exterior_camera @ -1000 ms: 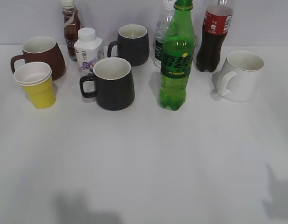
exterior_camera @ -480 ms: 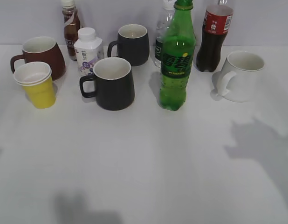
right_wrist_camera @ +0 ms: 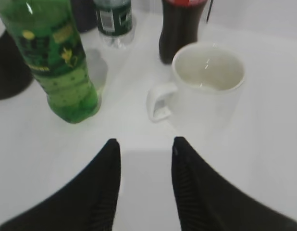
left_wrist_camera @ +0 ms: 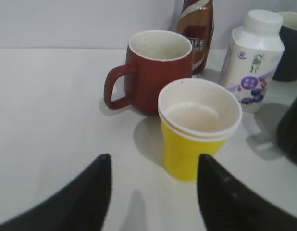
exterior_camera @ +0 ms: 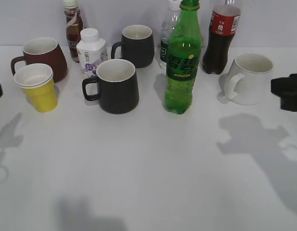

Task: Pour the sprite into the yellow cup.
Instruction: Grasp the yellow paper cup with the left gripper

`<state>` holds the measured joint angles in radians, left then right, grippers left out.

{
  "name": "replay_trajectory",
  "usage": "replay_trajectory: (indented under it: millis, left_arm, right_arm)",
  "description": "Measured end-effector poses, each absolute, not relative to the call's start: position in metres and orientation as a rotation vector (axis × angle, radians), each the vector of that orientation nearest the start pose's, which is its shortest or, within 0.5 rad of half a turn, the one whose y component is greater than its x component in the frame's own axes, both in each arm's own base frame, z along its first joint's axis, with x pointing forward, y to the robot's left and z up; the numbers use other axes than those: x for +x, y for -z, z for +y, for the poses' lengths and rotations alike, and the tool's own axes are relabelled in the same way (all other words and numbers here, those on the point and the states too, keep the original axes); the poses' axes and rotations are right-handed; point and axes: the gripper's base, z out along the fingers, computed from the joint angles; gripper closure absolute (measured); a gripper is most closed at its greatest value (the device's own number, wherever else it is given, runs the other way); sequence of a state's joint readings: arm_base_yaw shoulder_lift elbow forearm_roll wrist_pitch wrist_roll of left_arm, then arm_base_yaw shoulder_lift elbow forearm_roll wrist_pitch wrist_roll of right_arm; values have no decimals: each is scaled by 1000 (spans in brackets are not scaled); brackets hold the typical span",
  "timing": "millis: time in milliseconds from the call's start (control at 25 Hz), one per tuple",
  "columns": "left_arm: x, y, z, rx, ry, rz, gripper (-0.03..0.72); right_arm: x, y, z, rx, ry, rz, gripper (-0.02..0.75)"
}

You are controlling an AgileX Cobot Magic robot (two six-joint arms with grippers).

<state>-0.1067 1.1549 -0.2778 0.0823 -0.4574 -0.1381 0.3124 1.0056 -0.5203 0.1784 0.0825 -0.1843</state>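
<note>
Left gripper open, empty; yellow cup just ahead. Right gripper open, empty; sprite ahead-left, apart.

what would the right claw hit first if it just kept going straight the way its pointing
Most likely the white mug: it sits just ahead of the open right claw, slightly right of its line. The sprite stands off to the left. Depth is hard to judge, so it might only graze the mug's handle.

Green sprite, yellow cup with white rim, dark red mug.
</note>
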Motion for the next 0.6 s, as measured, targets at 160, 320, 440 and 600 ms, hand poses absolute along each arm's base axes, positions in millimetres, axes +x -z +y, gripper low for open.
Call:
replay_trajectory:
  millis: [160, 320, 440, 600]
  left_arm:
    - [211, -189, -31, 157, 167, 1891, 183]
    - [223, -167, -40, 265, 216, 1879, 172]
    - [231, -148, -44, 263, 262, 1866, 171]
    - [241, -130, -47, 244, 296, 1829, 134]
  right_arm:
    - [203, -250, 67, -328, -202, 2072, 478]
    - [208, -251, 67, -306, -199, 2029, 479]
    - [210, -253, 67, -298, -197, 2003, 479]
    - [210, -253, 67, -297, -197, 1999, 479]
